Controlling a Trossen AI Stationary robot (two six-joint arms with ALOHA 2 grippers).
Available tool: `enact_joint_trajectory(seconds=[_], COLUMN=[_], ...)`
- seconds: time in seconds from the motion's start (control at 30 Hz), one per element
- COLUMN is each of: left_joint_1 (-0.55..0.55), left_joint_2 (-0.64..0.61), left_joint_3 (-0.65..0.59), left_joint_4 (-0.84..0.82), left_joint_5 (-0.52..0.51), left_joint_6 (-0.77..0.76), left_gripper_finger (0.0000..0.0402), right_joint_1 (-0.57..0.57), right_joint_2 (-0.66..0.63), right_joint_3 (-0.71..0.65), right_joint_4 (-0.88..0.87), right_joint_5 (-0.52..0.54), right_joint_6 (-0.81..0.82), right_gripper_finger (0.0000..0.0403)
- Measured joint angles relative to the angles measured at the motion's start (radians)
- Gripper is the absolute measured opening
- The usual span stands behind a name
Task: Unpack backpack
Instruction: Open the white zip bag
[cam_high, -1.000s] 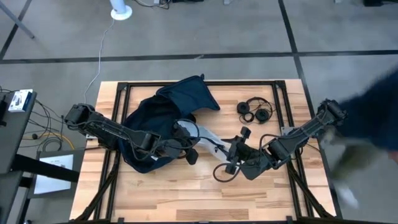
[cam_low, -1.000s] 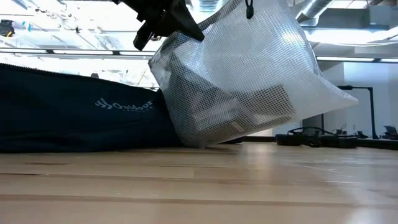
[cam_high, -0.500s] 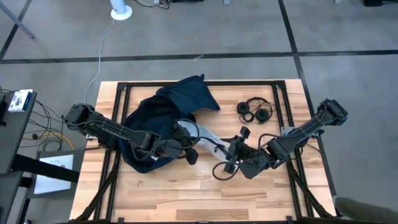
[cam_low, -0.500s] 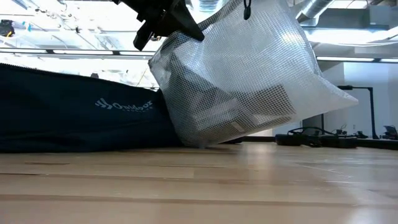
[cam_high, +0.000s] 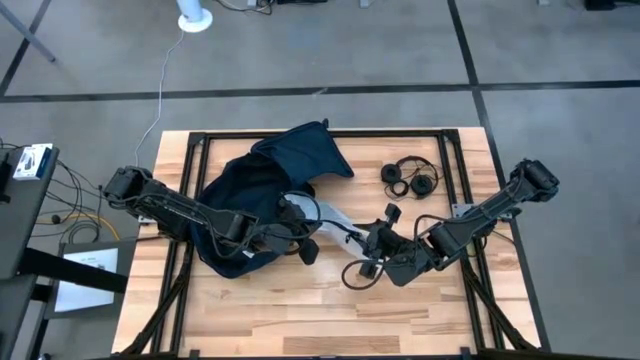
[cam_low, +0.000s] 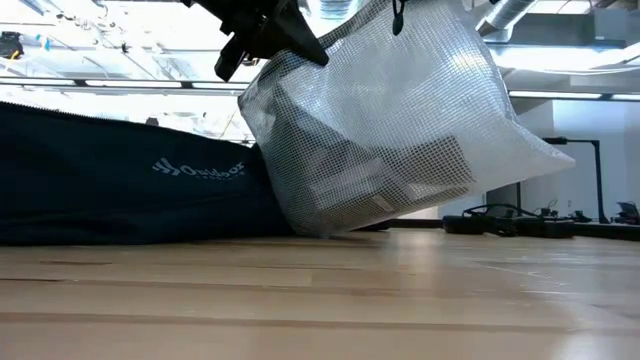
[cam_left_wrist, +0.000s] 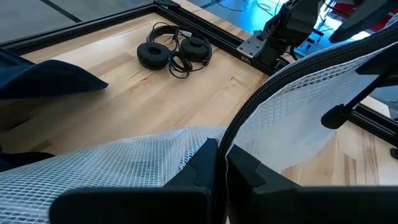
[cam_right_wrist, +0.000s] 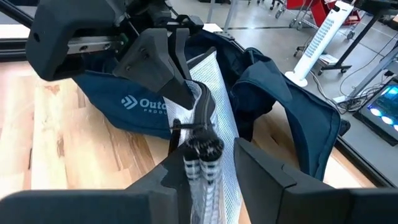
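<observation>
Navy backpack (cam_high: 262, 190), two claws

Headphones (cam_high: 410, 178) and backpack (cam_high: 262, 190) crowd the table's (cam_high: 300, 325) far half.

Robot lab: exposed ceiling ducts (cam_low: 520, 12), concrete floor (cam_high: 330, 55)

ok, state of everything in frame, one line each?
backpack: lying on table, flap open, mostly emptied-looking.
clear mesh pouch: out of the backpack, lifted, one corner touching the table.
left end effector: shut on the pouch's edge.
right end effector: closing around the pouch's zipper edge.
headphones: lying flat on table, untouched.
</observation>
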Motion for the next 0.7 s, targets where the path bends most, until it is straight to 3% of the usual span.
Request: enact_joint_trajectory(seconds=[0.17, 0.33, 0.53, 0.7], left_joint_1=[0.000, 0.000, 0.004, 0.021], left_joint_2=[0.000, -0.001, -0.002, -0.002], left_joint_3=[0.000, 0.000, 0.001, 0.002], left_joint_4=[0.000, -0.002, -0.019, -0.059], left_joint_5=[0.000, 0.000, 0.006, 0.058], left_joint_6=[0.000, 0.000, 0.002, 0.063], left_gripper_finger=[0.0000, 0.0000, 0.0003, 0.0049], right_joint_1=[-0.007, -0.010, -0.010, -0.010], right_joint_2=[0.000, 0.000, 0.000, 0.000], right_joint_3=[0.000, 0.000, 0.000, 0.000], right_joint_4=[0.010, 0.012, 0.023, 0.023], right_joint_5=[0.000, -0.003, -0.022, -0.030], right_joint_6=[-0.016, -0.030, -0.032, -0.030], right_gripper_finger=[0.0063, 0.0007, 0.0001, 0.0000])
